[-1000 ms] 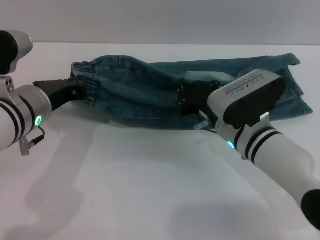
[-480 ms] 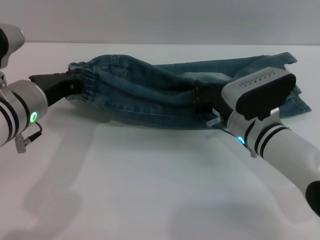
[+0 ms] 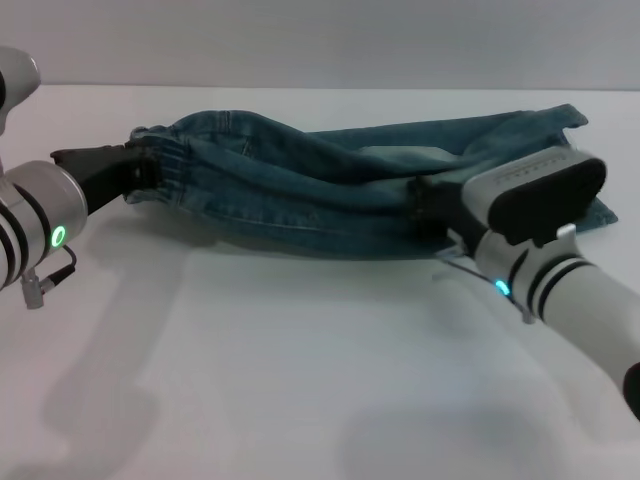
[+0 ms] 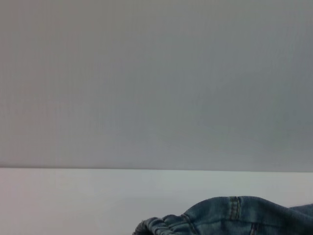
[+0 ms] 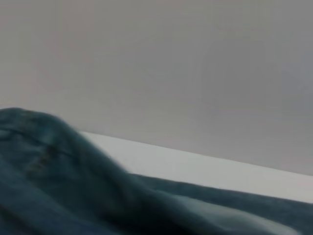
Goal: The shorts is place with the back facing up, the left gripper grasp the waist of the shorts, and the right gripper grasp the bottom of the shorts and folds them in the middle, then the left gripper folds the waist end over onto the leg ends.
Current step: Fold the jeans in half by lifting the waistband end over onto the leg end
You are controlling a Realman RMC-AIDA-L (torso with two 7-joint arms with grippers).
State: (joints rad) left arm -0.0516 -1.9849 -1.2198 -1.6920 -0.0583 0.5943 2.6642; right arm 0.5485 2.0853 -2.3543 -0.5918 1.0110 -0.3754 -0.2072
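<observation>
Blue denim shorts [image 3: 330, 190] lie stretched across the far part of the white table [image 3: 300, 380], folded lengthwise into a long band. My left gripper [image 3: 140, 172] is shut on the gathered waist at the left end. At the right, my right gripper [image 3: 432, 203] is shut on the leg-bottom edge, which it holds down at the table. The waistband [image 4: 215, 220] shows low in the left wrist view, and denim folds [image 5: 73, 191] fill the lower part of the right wrist view.
A plain grey wall [image 3: 320, 40] stands behind the table's far edge. More denim of the leg ends [image 3: 570, 130] lies flat behind my right arm.
The right gripper has moved rightward, away from the left one, pulling the shorts longer and flatter between them.
</observation>
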